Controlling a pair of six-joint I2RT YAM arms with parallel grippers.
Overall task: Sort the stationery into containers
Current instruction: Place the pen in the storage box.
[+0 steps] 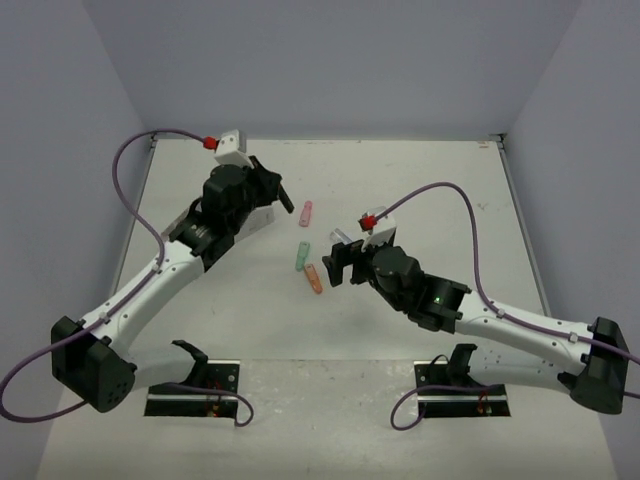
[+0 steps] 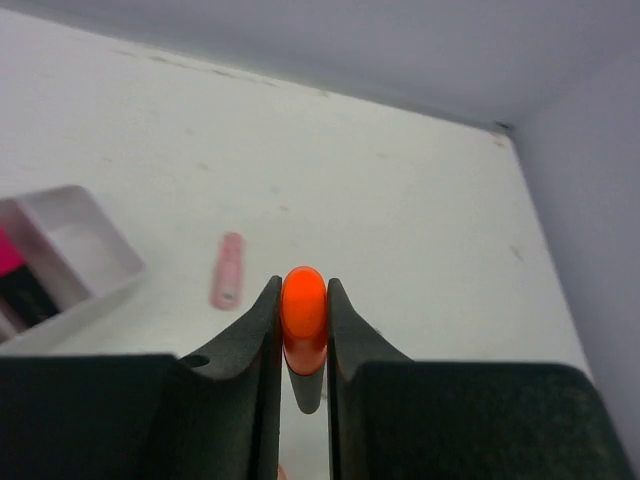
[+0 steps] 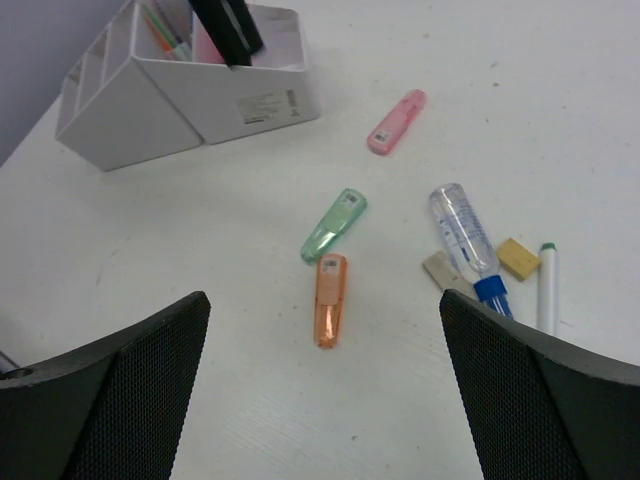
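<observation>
My left gripper (image 2: 303, 290) is shut on a marker with an orange end (image 2: 304, 318), held above the table next to the white container (image 2: 75, 250). From above, that gripper (image 1: 276, 190) hangs by the container (image 1: 258, 222). My right gripper (image 3: 325, 305) stands wide open over the table with nothing between its fingers. Just ahead of it lies an orange piece (image 3: 331, 295), with a green piece (image 3: 334, 224) and a pink piece (image 3: 397, 121) beyond. From above, the right gripper (image 1: 343, 262) is just right of the orange piece (image 1: 313, 279).
To the right of the orange piece lie a clear tube with a blue cap (image 3: 463, 238), two beige pieces (image 3: 519, 258) and a white pen with a green tip (image 3: 547, 290). The container (image 3: 190, 95) holds pens in its compartments. Walls close the table's back and sides.
</observation>
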